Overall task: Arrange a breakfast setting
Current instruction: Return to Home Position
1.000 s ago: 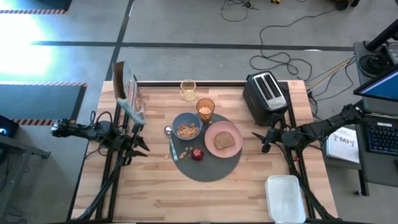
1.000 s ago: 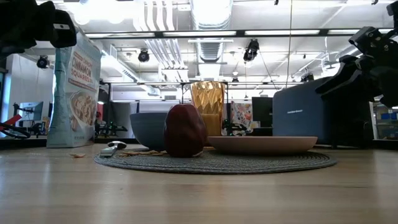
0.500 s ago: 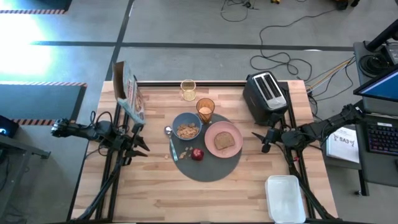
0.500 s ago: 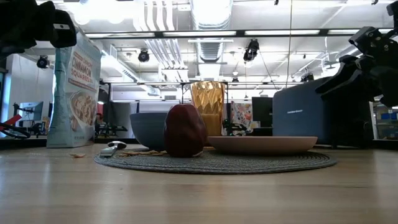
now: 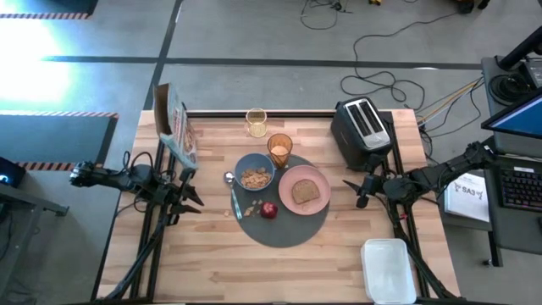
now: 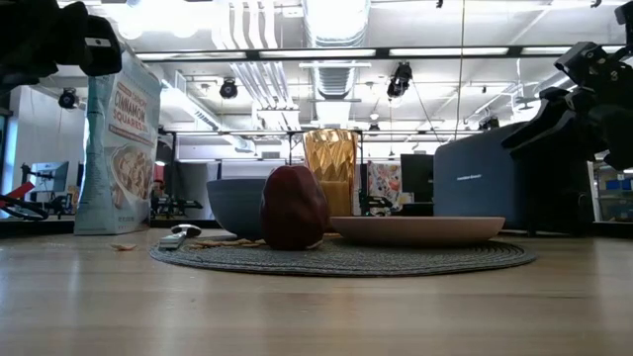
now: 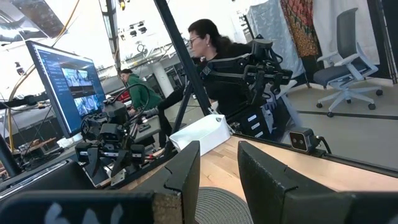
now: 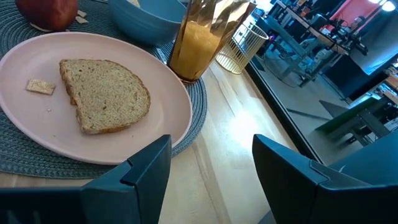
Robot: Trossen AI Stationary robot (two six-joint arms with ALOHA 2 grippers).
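the breakfast setting sits in the middle of the table (image 5: 212, 263), between the two arms. a round dark-grey mat (image 5: 292, 233) carries the blue bowl (image 5: 240, 166) and the pink plate (image 5: 318, 179), which has a toast slice (image 5: 306, 193) on it. the red apple (image 5: 268, 209) lies on the near side between them, and the amber tumbler (image 5: 279, 150) stands at the mat's far edge. the metal spoon (image 5: 234, 196) lies just left of the bowl, its long axis running near to far.

the left tool (image 5: 195, 201) hovers left of the mat, apart from the spoon, with its fingers parted a little and nothing between them. the right tool (image 5: 349, 187) hangs just right of the plate, jaws wide and empty.

the setting lies inward of both tools, so the retreat should go outward from the mat. the right tool is nearer the setting, with the black toaster (image 5: 362, 127) just beyond it on the far side to clear.
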